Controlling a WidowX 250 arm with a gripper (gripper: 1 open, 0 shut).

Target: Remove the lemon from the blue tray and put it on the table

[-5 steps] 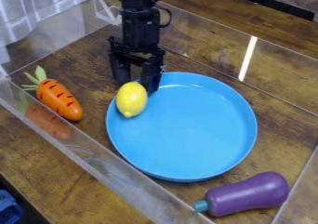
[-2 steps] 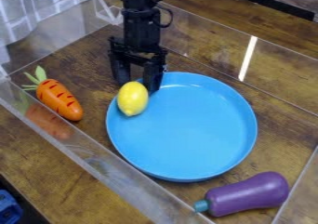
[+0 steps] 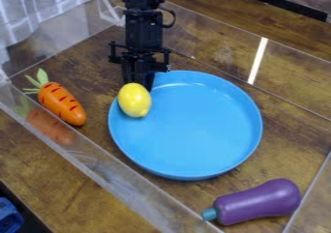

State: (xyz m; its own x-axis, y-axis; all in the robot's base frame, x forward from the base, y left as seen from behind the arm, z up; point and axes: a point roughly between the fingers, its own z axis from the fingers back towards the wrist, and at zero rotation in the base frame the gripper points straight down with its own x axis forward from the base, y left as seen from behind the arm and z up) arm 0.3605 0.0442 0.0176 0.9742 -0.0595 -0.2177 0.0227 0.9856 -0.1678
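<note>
Gripper (image 3: 141, 77) points down just behind the lemon (image 3: 135, 100), and we read its jaws as drawn together with nothing between them. We see the lemon sitting on the left rim area of the blue tray (image 3: 207, 131), which rests on the table (image 3: 77, 58); carrot (image 3: 58, 101) left, eggplant (image 3: 256, 202) lower right.

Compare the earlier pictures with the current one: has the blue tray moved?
Yes. The tray has shifted slightly toward the carrot and away from the eggplant.
</note>
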